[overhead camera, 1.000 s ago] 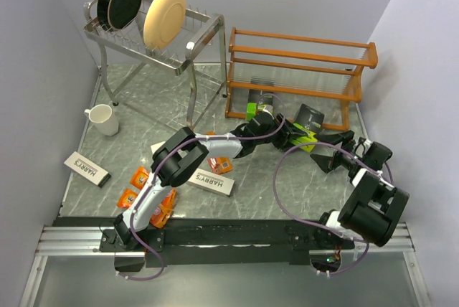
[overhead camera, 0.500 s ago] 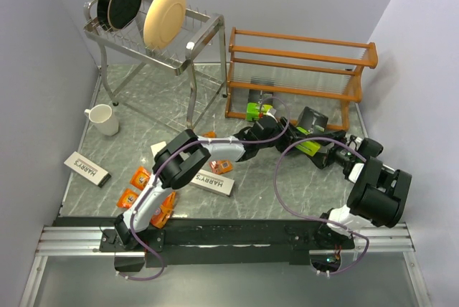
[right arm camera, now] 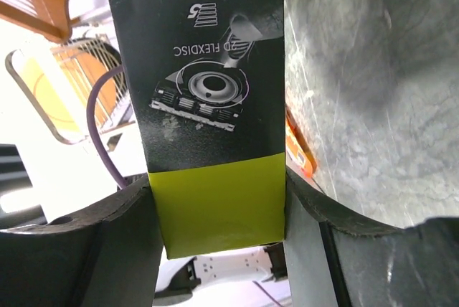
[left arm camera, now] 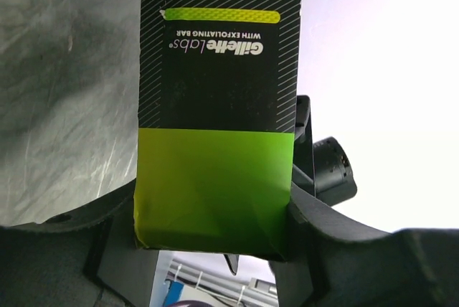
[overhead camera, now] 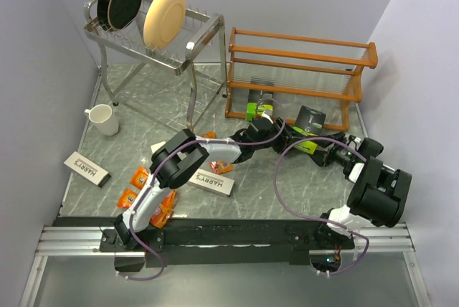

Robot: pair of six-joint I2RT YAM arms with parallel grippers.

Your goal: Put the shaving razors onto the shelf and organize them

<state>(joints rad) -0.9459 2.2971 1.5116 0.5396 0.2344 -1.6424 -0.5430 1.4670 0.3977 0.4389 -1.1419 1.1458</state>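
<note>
My left gripper (left arm camera: 211, 228) is shut on the lime end of a black-and-lime razor pack (left arm camera: 215, 106). In the top view this gripper (overhead camera: 262, 119) holds the pack (overhead camera: 253, 110) just in front of the bottom tier of the orange-brown wooden shelf (overhead camera: 301, 41). My right gripper (right arm camera: 219, 214) is shut on the same black-and-lime pack (right arm camera: 208, 70). White HARRY'S boxes (overhead camera: 86, 168) (overhead camera: 211, 181) and orange packs (overhead camera: 140, 176) (overhead camera: 165, 206) lie on the marble at the left.
A silver metal rack (overhead camera: 94, 31) with a black and a cream plate stands at the back left. A white mug (overhead camera: 102, 119) stands near the left wall. Walls close in on both sides. Purple cables loop off both arms.
My left wrist has stayed in place. My right arm has shifted its elbow to the right. The pack stays held near the shelf's foot.
</note>
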